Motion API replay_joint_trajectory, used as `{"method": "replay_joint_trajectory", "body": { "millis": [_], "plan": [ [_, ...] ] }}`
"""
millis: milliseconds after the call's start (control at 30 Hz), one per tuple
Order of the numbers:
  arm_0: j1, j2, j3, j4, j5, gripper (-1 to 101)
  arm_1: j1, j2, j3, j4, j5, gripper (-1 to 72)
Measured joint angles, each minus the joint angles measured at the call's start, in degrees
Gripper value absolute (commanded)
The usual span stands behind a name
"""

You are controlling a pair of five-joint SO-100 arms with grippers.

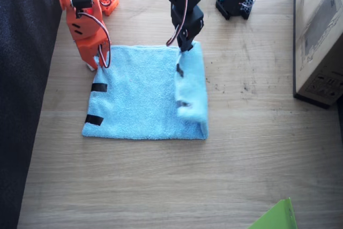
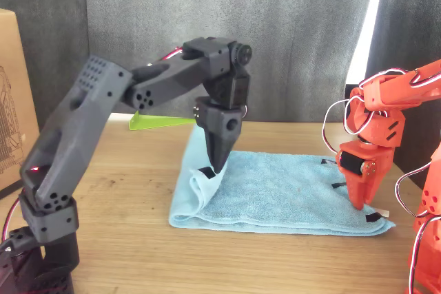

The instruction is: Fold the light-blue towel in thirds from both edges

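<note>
Terry-cloth stuff, the light-blue towel [image 1: 139, 100], is lying flat mid-table with its long axis running between the two arms. Nearest the left arm, it shows one end already flipped over into a flap [image 1: 191, 87]. Further back, the left gripper [image 1: 186, 44] looks pinched shut on that flap's far corner, so I'd say the first third is basically in hand. At the other end, the right gripper [image 1: 95, 61] sits low on the taped edge [image 1: 95, 103]; can't tell if it's gripping. Next move probably: let go of the flap, then bring that taped edge over it.
</note>
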Motion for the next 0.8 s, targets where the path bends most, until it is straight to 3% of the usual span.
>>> {"method": "replay_joint_trajectory", "body": {
  "millis": [100, 167, 400, 567, 633, 700, 800],
  "plan": [
    [-0.1, -2.0, -1.6, 0.0, 0.0, 0, 0.0, 0.0, 0.0, 0.0, -0.4, 0.1],
    [0.0, -2.7, -2.3, 0.0, 0.0, 15, 0.0, 0.0, 0.0, 0.0, -0.4, 0.1],
    [-0.1, -2.9, -3.9, 0.0, -0.9, 30, 0.0, 0.0, 0.2, -0.3, -0.2, 0.1],
    [0.3, -0.4, -4.3, 0.0, 0.3, 29, 0.0, -0.6, 0.4, -0.4, -0.2, 0.1],
    [0.7, 1.9, -4.6, 0.0, 1.0, 20, 0.0, -0.6, 0.4, -0.4, -0.2, 0.1],
    [2.6, 4.4, -4.6, 0.0, 1.2, 0, 0.0, -0.6, 0.4, -0.4, -0.2, 0.1],
    [9.1, 8.1, -4.6, 0.0, -0.2, 0, -0.4, -0.6, 0.4, -0.4, -0.1, 0.1]
  ]
}}
